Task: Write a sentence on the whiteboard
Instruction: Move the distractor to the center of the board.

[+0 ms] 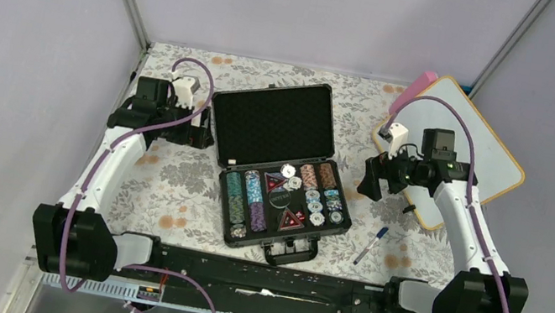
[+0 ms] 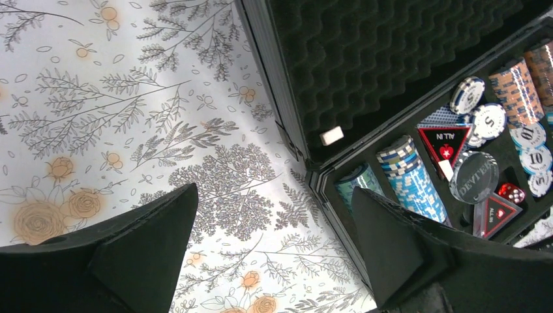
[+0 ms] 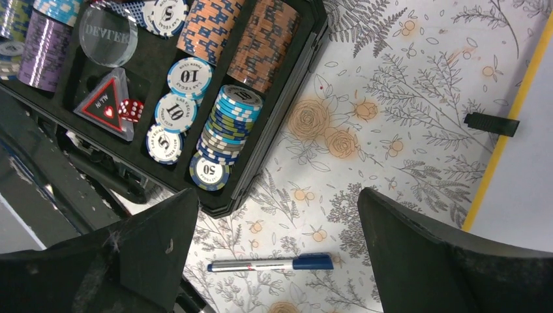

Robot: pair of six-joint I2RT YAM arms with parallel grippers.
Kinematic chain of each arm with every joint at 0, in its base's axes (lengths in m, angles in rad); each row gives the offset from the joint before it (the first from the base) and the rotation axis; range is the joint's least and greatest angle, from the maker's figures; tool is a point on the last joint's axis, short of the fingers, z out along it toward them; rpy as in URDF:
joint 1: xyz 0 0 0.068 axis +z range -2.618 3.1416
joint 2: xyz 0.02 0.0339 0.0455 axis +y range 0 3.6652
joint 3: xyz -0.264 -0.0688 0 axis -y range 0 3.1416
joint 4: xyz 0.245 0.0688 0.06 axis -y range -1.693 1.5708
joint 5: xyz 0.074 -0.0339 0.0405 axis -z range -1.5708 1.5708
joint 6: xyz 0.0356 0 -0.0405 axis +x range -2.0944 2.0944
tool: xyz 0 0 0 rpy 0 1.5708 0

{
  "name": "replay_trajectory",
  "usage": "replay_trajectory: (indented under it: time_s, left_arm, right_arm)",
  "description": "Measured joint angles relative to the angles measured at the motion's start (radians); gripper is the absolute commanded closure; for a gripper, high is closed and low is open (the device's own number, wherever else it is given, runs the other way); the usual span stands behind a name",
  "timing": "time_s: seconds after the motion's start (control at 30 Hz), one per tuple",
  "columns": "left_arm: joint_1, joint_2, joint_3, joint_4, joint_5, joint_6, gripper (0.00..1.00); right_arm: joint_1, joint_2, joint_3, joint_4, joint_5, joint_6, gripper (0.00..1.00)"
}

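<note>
The right gripper (image 3: 277,195), wide open and empty like the left gripper (image 2: 274,195), hovers well behind the pen (image 3: 270,264) near the whiteboard (image 3: 522,163) at the right of the worktop (image 3: 417,163), where an off-centre pinch could roll the round pen away.

Counting as I go: one whiteboard (image 1: 495,159), one open poker chip case (image 1: 275,126), one blue-capped marker (image 3: 270,264), one clear dealer button (image 3: 108,36), two red ALL IN triangles (image 2: 445,140), and two pincers of mine, left gripper (image 2: 274,190) and right gripper (image 3: 277,192).
</note>
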Motion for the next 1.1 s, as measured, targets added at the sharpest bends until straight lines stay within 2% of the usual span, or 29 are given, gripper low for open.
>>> replay_trajectory:
  time_s: [0.1,0.33,0.53,0.73,0.97,1.1]
  left_arm:
    - [0.0,0.0,0.006,-0.015,0.027,0.022,0.01]
    - [0.0,0.0,0.025,-0.064,0.051,0.05,0.01]
    - [0.0,0.0,0.107,-0.091,0.052,0.055,0.01]
    - [0.0,0.0,0.121,-0.098,0.09,0.051,0.01]
    - [0.0,0.0,0.121,-0.105,0.091,0.048,0.01]
    - [0.0,0.0,0.121,-0.105,0.1,0.043,0.01]
  right_arm:
    - [0.0,0.003,0.004,-0.013,-0.001,-0.045,0.01]
    - [0.024,0.073,0.043,-0.185,0.039,-0.301,0.01]
    - [0.132,0.021,-0.145,-0.201,0.2,-0.428,0.01]
    - [0.205,0.008,-0.23,-0.148,0.269,-0.438,0.01]
    - [0.317,0.025,-0.301,0.034,0.315,-0.366,0.02]
    - [0.379,0.025,-0.329,0.134,0.336,-0.296,0.1]
